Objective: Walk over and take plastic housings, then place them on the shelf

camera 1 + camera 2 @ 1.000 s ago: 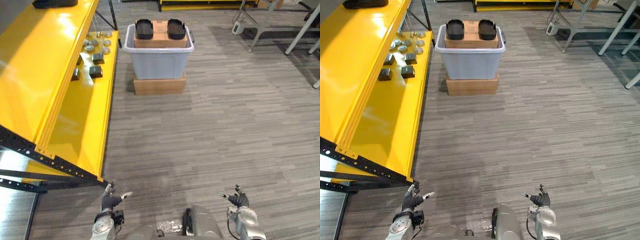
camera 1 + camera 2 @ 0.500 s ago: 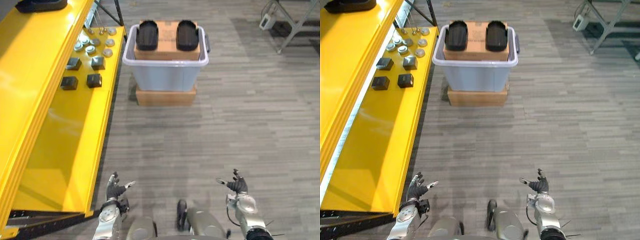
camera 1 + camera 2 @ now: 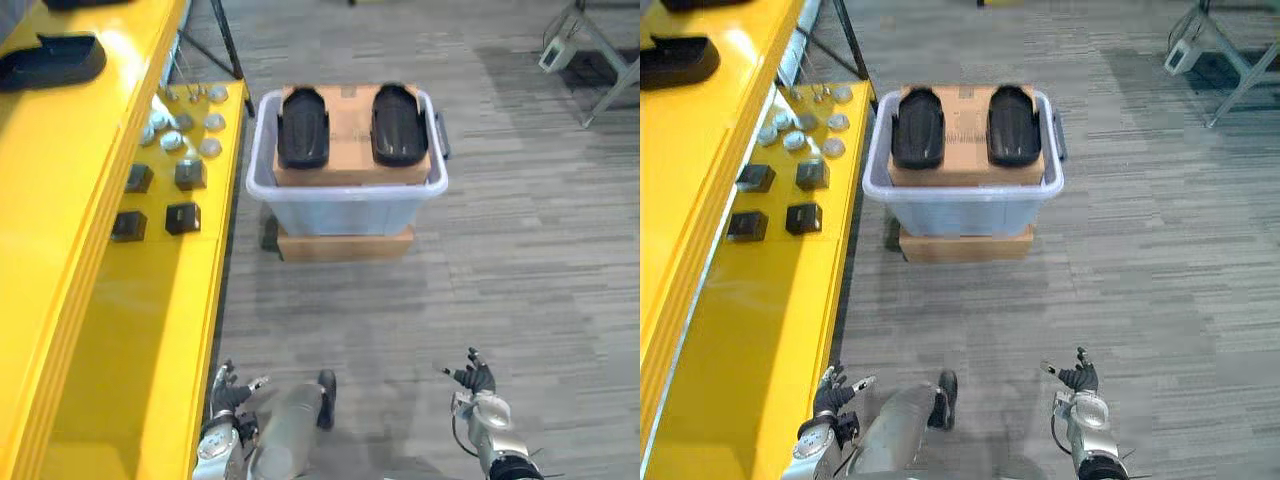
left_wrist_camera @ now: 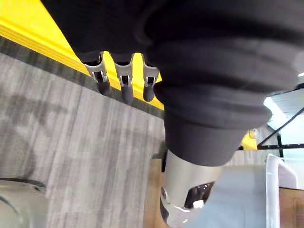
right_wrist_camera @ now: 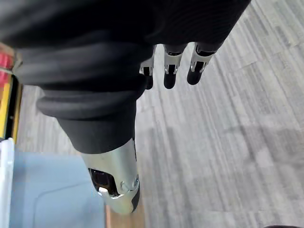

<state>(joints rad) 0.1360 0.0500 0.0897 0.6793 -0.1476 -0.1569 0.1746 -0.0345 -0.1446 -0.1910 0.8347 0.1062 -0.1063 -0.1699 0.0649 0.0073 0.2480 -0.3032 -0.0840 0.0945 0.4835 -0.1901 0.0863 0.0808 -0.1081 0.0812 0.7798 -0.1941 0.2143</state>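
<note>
Two black plastic housings (image 3: 302, 125) (image 3: 398, 122) lie side by side on a cardboard box (image 3: 349, 140) inside a pale grey bin (image 3: 345, 210), straight ahead on the floor. Another black housing (image 3: 52, 58) rests on the yellow shelf's upper level (image 3: 60, 180) at the left. My left hand (image 3: 228, 393) hangs low by the shelf edge, fingers relaxed and holding nothing. Low at the right, well short of the bin, my right hand (image 3: 472, 380) is open and empty too.
The bin stands on a flat cardboard box (image 3: 345, 244). The lower yellow shelf (image 3: 170, 300) carries several dark blocks (image 3: 182, 217) and round metal parts (image 3: 174, 140). White table legs (image 3: 600, 70) stand at the far right. Grey plank floor (image 3: 500, 260) lies between me and the bin.
The whole view has shifted: the bin and shelf now sit closer and lower in the picture as the camera advanced. Both hands stay low and open.
</note>
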